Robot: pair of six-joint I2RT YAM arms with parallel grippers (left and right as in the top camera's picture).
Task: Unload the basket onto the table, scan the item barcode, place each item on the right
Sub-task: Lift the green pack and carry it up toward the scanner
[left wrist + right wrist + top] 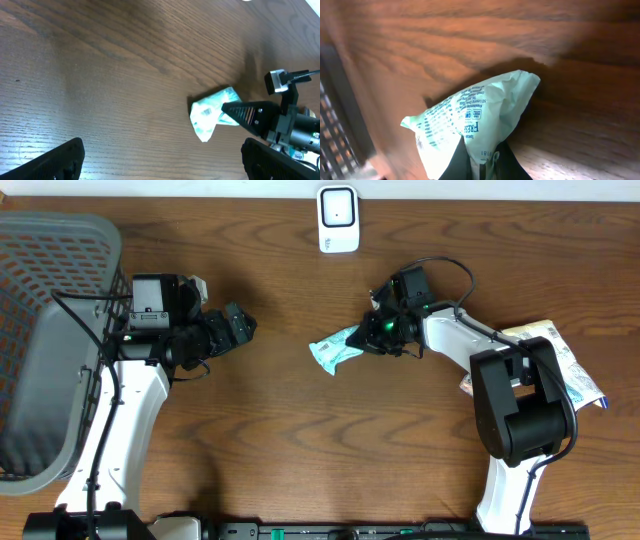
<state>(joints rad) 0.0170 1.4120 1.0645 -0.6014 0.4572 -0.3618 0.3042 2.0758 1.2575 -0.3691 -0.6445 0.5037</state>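
crinkled pale-green plastic packet point(333, 350), below the white scanner point(338, 220), one end hidden inside the right gripper point(370, 336) pinching it; left gripper point(240, 326) wide.

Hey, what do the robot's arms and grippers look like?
The left arm and right arm have white shells and black joints, with black cables along them. The left gripper and right gripper are black with tapered fingers; a green light glows near the right one.

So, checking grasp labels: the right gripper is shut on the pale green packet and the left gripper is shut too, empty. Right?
No: the left gripper is open, fingers spread wide in the left wrist view, and empty. The right gripper is shut on the pale green packet.
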